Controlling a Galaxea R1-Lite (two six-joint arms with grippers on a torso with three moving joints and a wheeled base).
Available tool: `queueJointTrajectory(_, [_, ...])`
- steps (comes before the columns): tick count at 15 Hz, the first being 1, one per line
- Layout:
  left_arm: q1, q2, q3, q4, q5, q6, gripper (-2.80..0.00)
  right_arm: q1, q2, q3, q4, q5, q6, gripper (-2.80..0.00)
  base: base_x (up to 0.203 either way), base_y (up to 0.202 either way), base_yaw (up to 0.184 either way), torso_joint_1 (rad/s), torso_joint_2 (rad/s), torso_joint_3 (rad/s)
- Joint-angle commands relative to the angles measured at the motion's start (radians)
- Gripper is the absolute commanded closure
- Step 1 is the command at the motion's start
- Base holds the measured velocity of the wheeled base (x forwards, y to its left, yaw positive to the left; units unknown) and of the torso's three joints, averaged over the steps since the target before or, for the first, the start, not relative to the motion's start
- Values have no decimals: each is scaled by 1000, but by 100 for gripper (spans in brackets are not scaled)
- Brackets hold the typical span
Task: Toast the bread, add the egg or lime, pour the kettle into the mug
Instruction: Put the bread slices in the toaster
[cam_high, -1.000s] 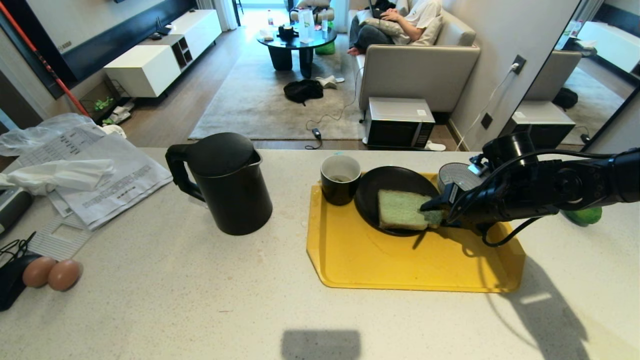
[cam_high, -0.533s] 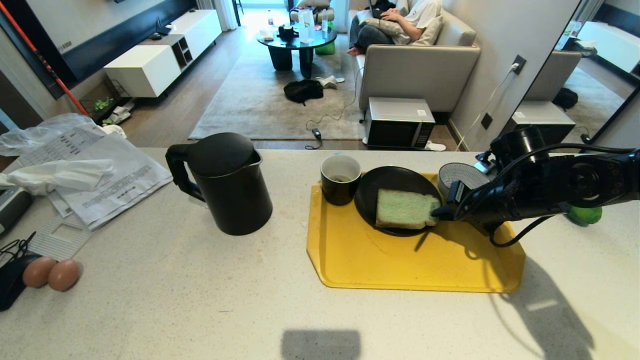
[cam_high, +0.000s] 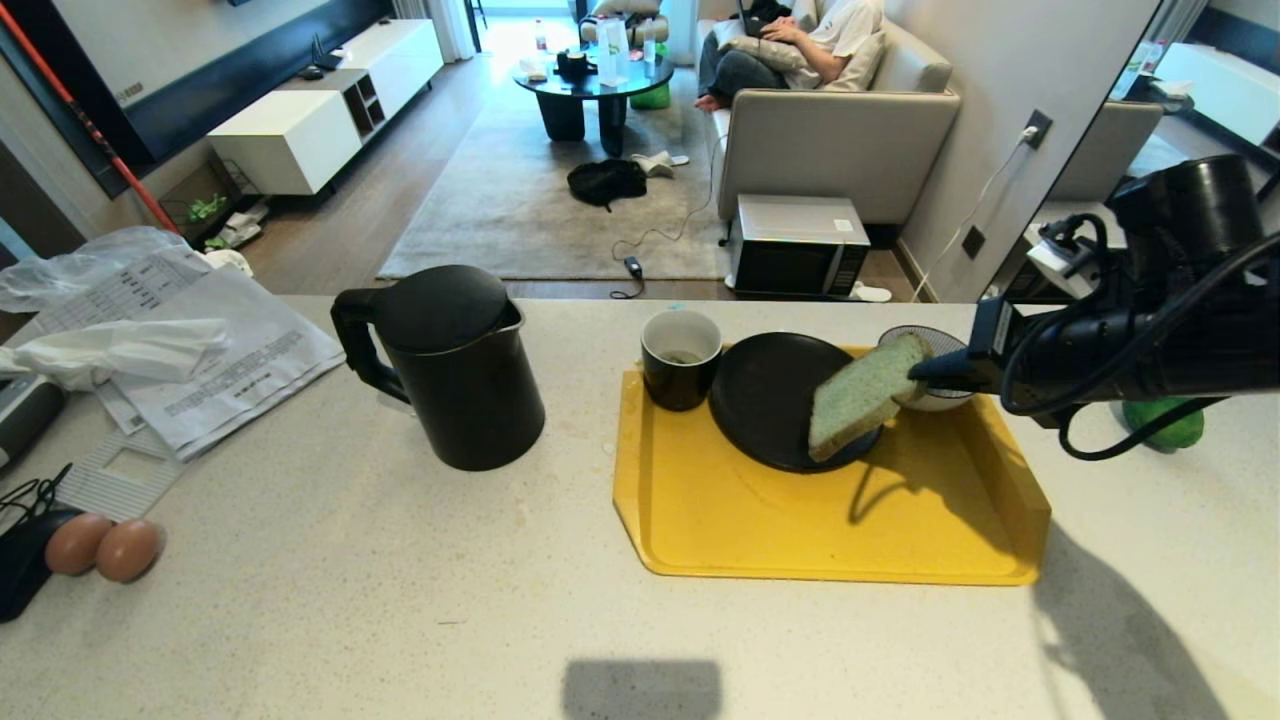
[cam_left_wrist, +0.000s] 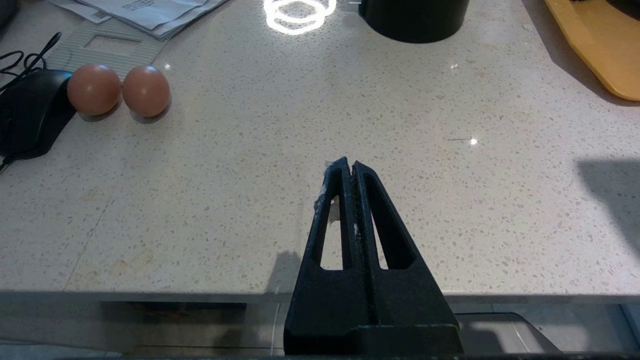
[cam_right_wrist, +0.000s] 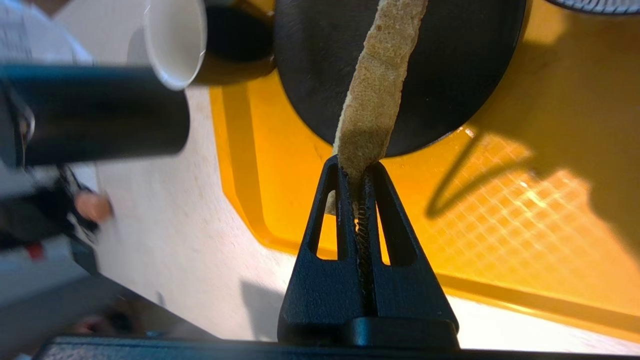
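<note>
Two brown eggs (cam_high: 100, 546) lie beside papers (cam_high: 220, 360).

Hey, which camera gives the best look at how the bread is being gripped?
The right wrist view: the bread shows edge-on, its crust corner pinched between the shut fingers of the right gripper. The head view shows the whole slice hanging tilted over the black plate, but the contact is small there. The left wrist view misses it.

My right arm (cam_high: 1150, 345) is matte black, built of thick rounded cylinders with black cables looping along it and a white connector near the wrist. Each gripper ends in two tapered black fingers (cam_left_wrist: 345, 220) with triangular cut-outs.
</note>
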Motion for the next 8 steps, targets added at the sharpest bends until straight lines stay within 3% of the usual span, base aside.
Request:
queueJointTrajectory(1, [0,1,0,0,1,0,0,1,-118,20,22,2,-100,0,0,0,0,0,0,0])
queueJointTrajectory(2, [0,1,0,0,1,0,0,1,-149,22,50,-3,-152,0,0,0,0,0,0,0])
queueJointTrajectory(6, [0,1,0,0,1,0,0,-25,-232,-41,159,-13,-230,0,0,0,0,0,0,0])
queueJointTrajectory(8, [0,1,0,0,-1,0,0,-30,-257,-67,175,-106,-271,0,0,0,0,0,0,0])
